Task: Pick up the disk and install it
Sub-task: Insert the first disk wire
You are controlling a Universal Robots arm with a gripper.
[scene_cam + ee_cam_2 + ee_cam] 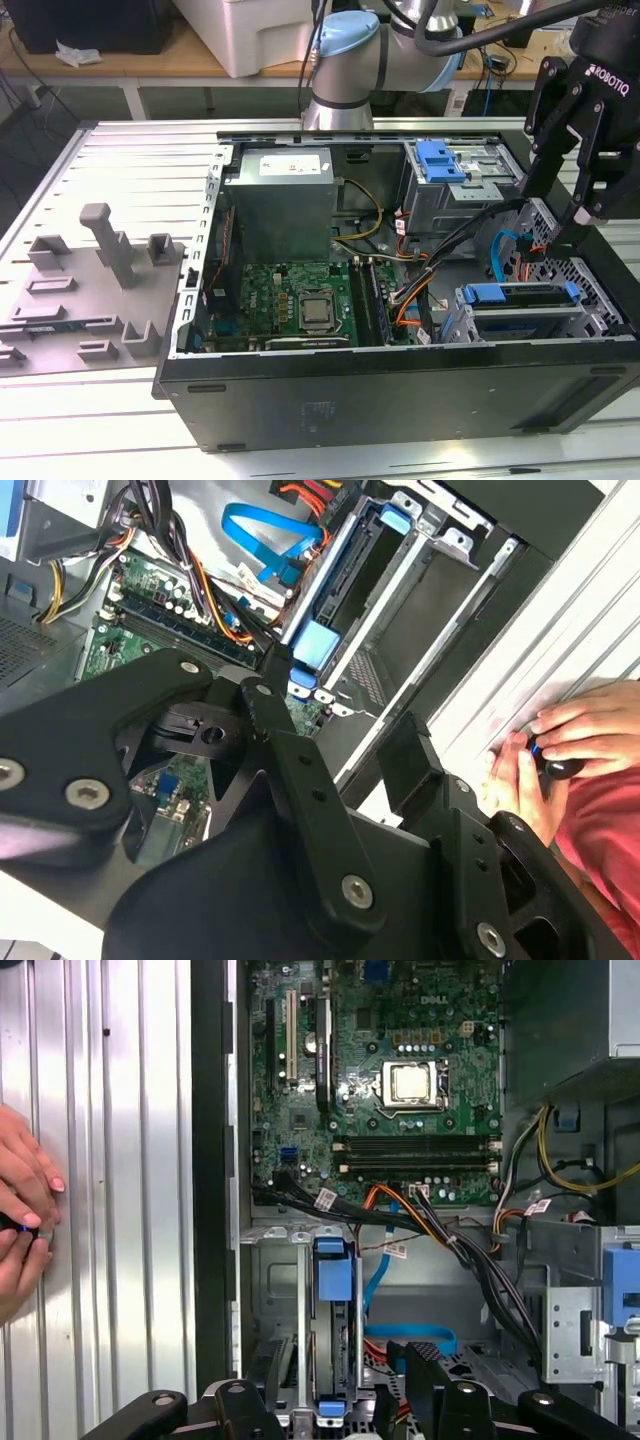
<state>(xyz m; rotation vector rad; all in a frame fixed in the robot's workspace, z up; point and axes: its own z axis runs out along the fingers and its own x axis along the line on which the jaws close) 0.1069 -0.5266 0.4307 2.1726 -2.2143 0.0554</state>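
Exterior view: my tool (pixel 570 203) hangs empty, jaws apart, just above the blue-framed silver-black metal disk (pixel 520 294) sitting in its grey bay (pixel 462 322), so I'd push squarely, avoiding the cables (pixel 425 285).

**Disk in its bay, gripper spread above it**

The black metal gripper (pixel 338 700) looms in the foreground, its fingers (pixel 408 765) apart and holding nothing. Beyond it, the flat disk (pixel 316 646) in its blue plastic carrier sits in a slot of the grey metal drive cage (pixel 405 605). The cage is near the green motherboard (pixel 130 610) and a blue flat cable (pixel 285 530). A person's hands (pixel 570 742) rest on the ribbed silver table (pixel 570 620).
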